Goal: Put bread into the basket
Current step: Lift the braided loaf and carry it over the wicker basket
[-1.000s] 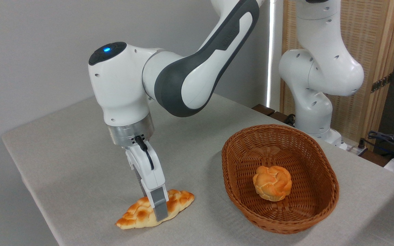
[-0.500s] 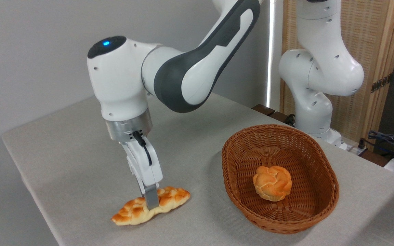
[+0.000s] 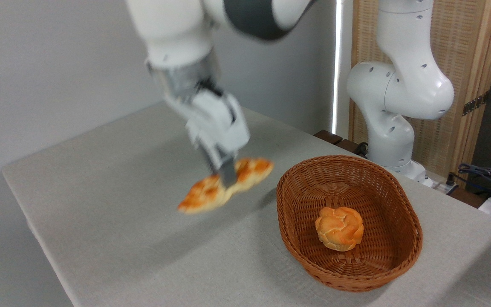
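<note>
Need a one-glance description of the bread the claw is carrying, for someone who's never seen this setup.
Start at the brown wicker basket on the grey table. Just left of its rim, the claw holds the bread above the cloth. It is long, braided and pointed, unlike the small round bun inside the basket.

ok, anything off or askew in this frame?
Nothing damaged or spilled. The bread hangs tilted in the gripper, left end lower, clear of the table and blurred. The basket sits upright with a round bun inside.
</note>
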You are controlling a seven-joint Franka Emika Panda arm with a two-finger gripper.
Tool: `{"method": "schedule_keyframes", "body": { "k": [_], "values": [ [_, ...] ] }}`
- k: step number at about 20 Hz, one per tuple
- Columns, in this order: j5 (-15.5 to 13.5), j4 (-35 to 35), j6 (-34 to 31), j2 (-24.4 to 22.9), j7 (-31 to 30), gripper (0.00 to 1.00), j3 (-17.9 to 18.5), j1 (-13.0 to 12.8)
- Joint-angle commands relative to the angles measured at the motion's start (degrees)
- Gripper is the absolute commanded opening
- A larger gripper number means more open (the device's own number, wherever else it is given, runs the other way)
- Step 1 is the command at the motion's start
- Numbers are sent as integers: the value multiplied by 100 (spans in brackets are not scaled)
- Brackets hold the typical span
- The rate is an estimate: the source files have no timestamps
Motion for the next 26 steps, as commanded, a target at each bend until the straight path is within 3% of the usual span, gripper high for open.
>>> {"method": "schedule_keyframes", "body": {
  "k": [1,3,6,9,14,19,22,26],
  "values": [
    [-67,-794,-385,-925,134,0,120,4],
    [-23,-1488,-376,-1532,650,0,199,13],
    [161,-2281,-394,-2218,1660,1,681,13],
    [320,-2388,-560,-2325,2243,6,973,39],
    [671,-2765,-579,-2282,2664,19,955,4],
    [680,-2906,-263,-2167,2701,55,903,-101],
    [689,-3047,-113,-2115,2727,69,894,-101],
    [970,-3073,10,-2079,2797,83,894,-154]
  ]
}}
